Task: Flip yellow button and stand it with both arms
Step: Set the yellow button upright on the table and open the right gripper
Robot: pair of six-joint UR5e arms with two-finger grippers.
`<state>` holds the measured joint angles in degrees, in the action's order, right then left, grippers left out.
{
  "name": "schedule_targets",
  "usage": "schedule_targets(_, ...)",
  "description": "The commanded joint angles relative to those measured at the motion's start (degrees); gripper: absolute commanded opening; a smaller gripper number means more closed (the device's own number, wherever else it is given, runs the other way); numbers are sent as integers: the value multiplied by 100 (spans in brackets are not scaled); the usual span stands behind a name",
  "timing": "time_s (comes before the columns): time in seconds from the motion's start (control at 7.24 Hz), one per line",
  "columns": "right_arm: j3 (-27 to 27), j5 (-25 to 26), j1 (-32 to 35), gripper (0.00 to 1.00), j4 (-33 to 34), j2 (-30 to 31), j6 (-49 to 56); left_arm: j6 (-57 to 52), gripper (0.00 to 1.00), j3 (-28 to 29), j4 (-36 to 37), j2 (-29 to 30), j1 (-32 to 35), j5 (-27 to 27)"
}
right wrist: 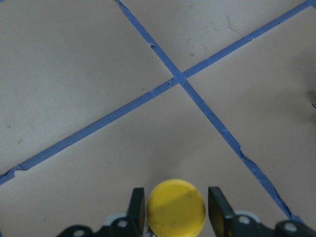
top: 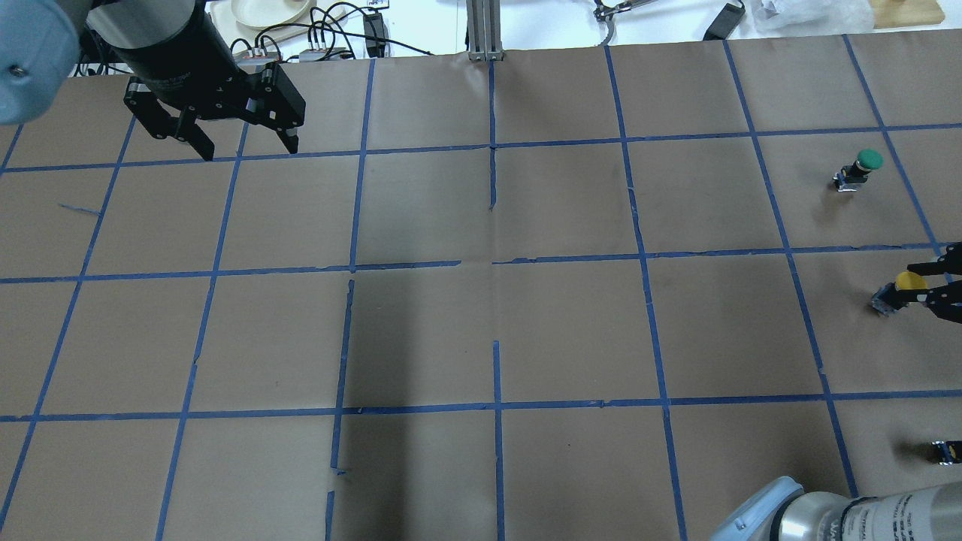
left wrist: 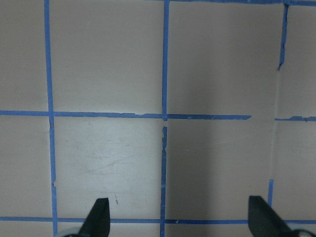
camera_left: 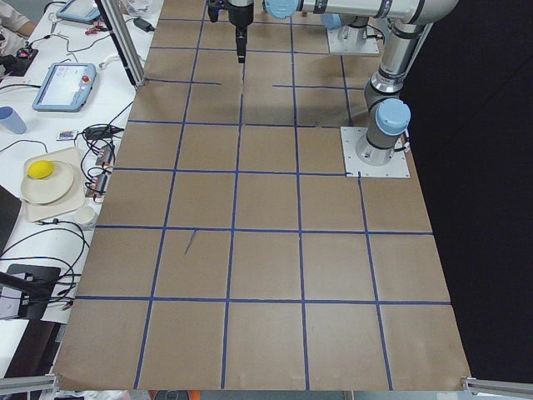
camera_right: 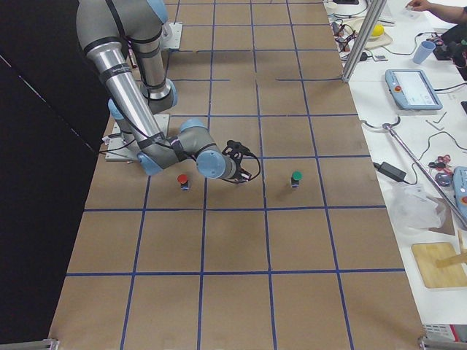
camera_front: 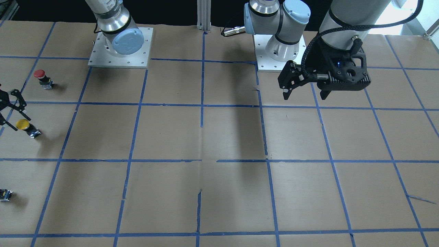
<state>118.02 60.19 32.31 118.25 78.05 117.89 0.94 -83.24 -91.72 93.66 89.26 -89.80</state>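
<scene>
Yellow button standing upright on the paper-covered table, at the left edge of the front-facing view at mid-height. Its cap points up and its black body down.

Right gripper: the jaws closely bracket the round cap. Whether they press on it cannot be told.

Left gripper: upper left of the overhead view, jaws wide apart with nothing between them, well apart from the button.

Handling (judged): small, light, rigid plastic. The smooth domed cap is likely to slip or roll under pinch. The flat flanks of the body offer the surer hold, clear of the metal contacts, which may bend.

Count:
- Capped buttons, three: one yellow, one red button, one green button.
- Capless black part: none.
- Arms: two.
- Grippers: two.
</scene>
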Motion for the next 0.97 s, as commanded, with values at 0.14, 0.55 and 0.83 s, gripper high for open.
schedule_targets(0.14, -59, 115, 3, 100, -13, 61, -1051, -41, 98, 36, -83, -14, -5, -46)
schedule_targets(0.55, -681, 737, 257, 100, -30, 393, -2739, -32, 97, 18, -83, -14, -5, -37)
schedule_targets(0.83, -929, 1257, 1018, 100, -614, 1164, -4520, -32, 97, 18, -83, -6, -5, -37)
